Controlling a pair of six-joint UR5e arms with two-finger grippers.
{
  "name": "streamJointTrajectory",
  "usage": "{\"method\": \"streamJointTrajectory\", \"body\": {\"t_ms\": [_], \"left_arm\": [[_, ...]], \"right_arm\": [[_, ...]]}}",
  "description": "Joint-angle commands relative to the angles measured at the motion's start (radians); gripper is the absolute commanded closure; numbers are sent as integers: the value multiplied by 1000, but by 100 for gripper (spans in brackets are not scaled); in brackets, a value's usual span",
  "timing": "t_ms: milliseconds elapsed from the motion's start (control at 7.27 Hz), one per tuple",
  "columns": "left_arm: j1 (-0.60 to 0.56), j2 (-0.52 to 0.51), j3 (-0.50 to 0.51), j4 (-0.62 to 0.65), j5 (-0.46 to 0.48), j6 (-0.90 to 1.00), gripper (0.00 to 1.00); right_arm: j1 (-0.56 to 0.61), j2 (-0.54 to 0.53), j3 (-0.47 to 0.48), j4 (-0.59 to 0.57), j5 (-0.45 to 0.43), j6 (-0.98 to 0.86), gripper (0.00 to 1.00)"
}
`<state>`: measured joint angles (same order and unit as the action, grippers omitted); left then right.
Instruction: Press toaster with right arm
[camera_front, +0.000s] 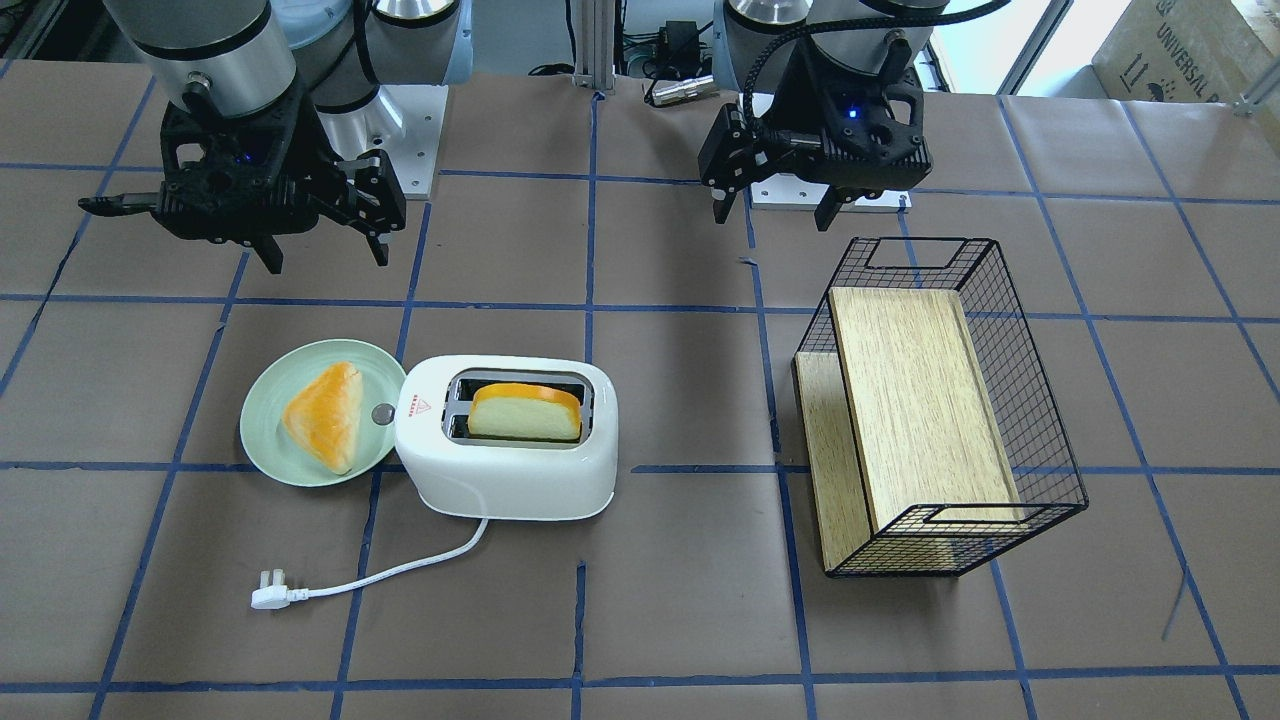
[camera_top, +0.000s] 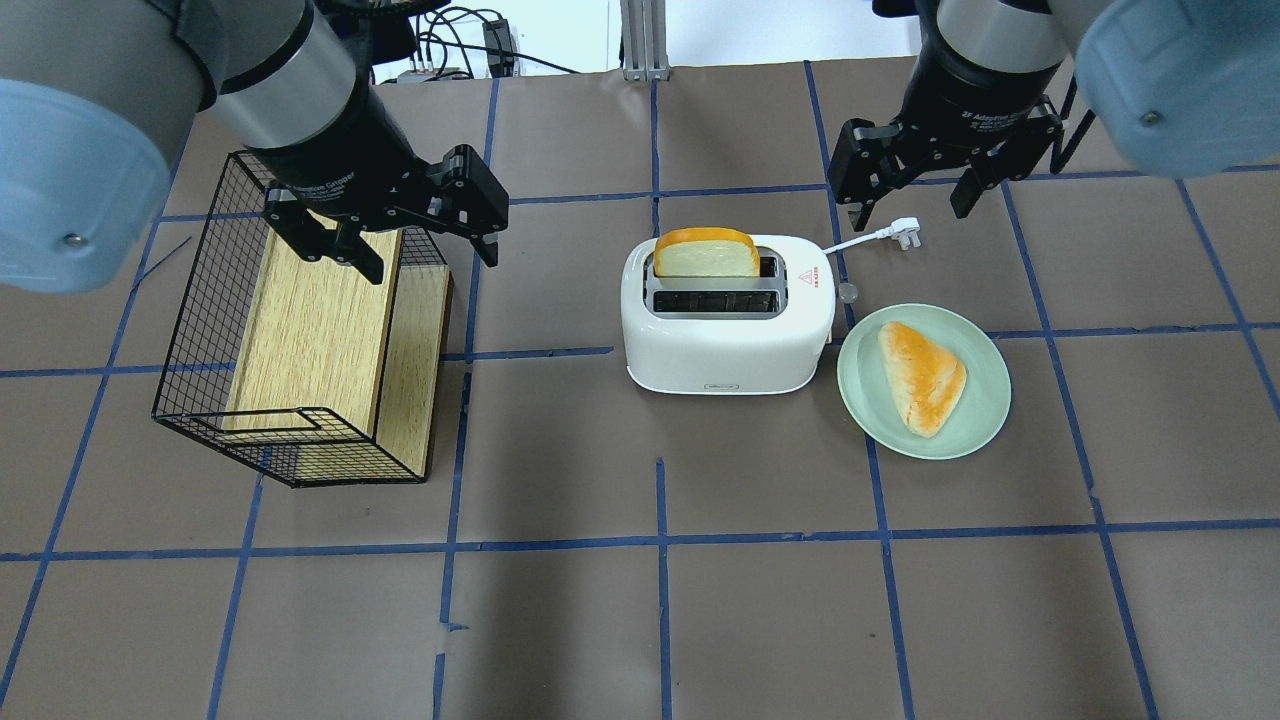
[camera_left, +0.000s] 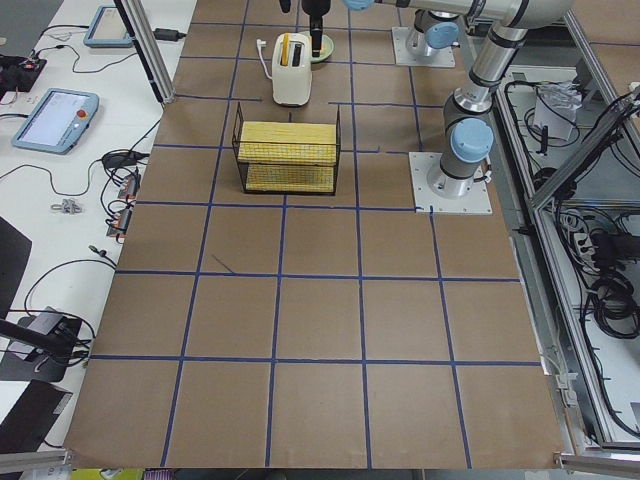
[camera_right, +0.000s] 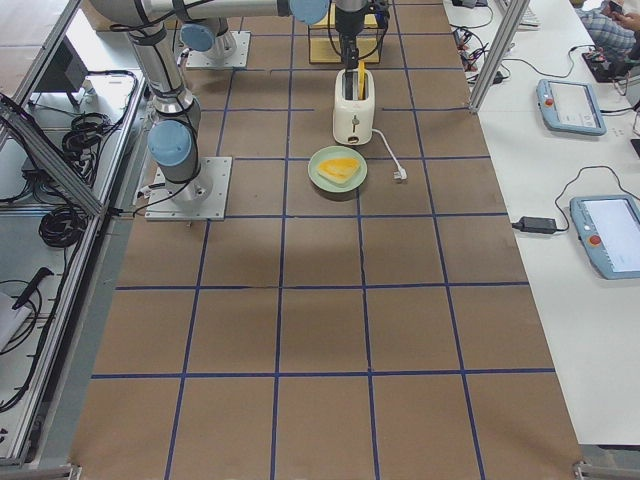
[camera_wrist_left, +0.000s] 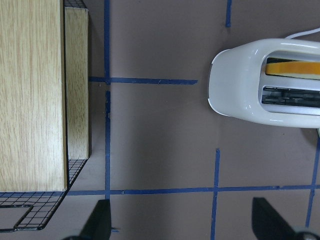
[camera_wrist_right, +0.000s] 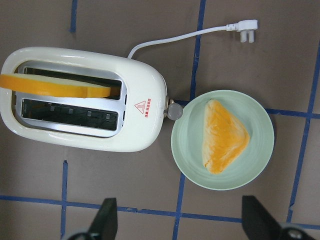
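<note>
Looks pre-approach: right hand (camera_top: 912, 195) hangs upper right of overhead frame, jaws wide & empty, apart from the toaster (camera_top: 725, 340) at frame centre. Next move prob. needs it over the silvery knob (camera_top: 848, 293) at the toaster's end by the plate (camera_top: 985, 405), then a push down w/o clipping the rim. One slot holds a bread slice (camera_top: 705, 255), other empty; plate has a triangular bun (camera_top: 922, 375); wire basket (camera_top: 185, 330), left, holds a wooden board (camera_top: 310, 320).

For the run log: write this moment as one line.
phase: before press | right gripper: open, raised, clear of toaster | left gripper: open, raised by wire basket | bread slice: standing in toaster slot
</note>
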<state>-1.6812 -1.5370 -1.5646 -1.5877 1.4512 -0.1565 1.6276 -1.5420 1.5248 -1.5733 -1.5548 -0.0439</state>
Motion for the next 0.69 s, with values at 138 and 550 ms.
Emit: {"method": "streamJointTrajectory", "body": {"t_ms": [138, 550], "left_arm": [[0, 0, 0, 0, 0, 0, 0], [0, 0, 0, 0, 0, 0, 0]], "right_arm": [[-2, 0, 3, 2, -1, 6, 0], [-6, 2, 11, 6, 1, 6, 0]]}}
